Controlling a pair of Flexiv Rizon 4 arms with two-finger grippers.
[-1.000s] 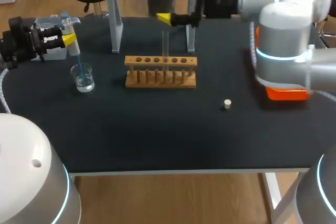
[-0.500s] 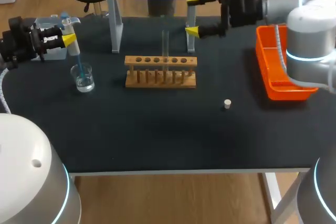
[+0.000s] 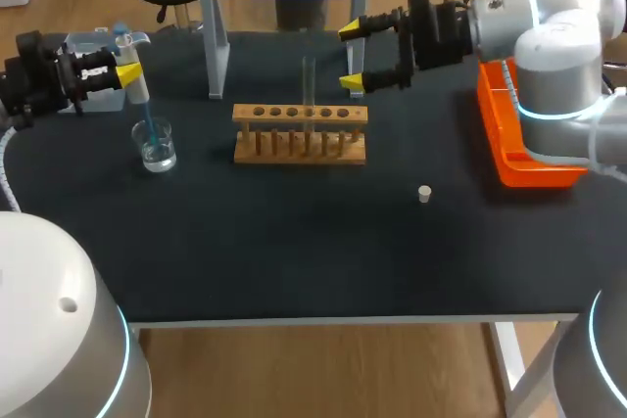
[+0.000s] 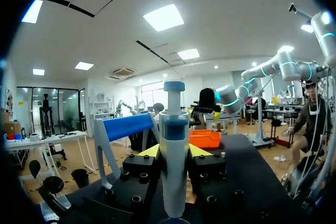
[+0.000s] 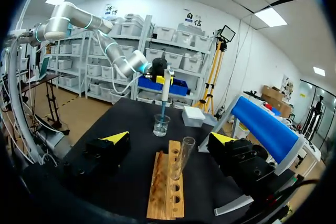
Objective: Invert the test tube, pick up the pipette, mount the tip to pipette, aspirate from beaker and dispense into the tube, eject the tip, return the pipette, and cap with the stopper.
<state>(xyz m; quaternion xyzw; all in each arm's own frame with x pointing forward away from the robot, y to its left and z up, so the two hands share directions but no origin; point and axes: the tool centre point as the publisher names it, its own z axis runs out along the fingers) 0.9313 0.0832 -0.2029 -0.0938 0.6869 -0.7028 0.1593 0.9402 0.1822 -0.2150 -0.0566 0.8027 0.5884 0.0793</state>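
Table top (image 3: 294, 252): matt black covering, no sheen. Rack (image 3: 300, 134) ahead of the right gripper (image 3: 351, 56): pale wood, dull, unvarnished look. Test tube (image 3: 308, 85) standing in it: clear, glass-like, smooth. Beaker (image 3: 157, 147) below the left gripper (image 3: 127, 73): clear and glossy. Pipette (image 4: 174, 171) clamped in the left gripper: smooth satin plastic, white-grey with blue bands; its tip (image 3: 145, 116) translucent blue. Both grippers: matt black housings, yellow fingertips (image 5: 116, 137) in dull plastic. Stopper (image 3: 424, 194): pale, dull, material uncertain. Bin (image 3: 509, 144) behind the right gripper: glossy orange plastic
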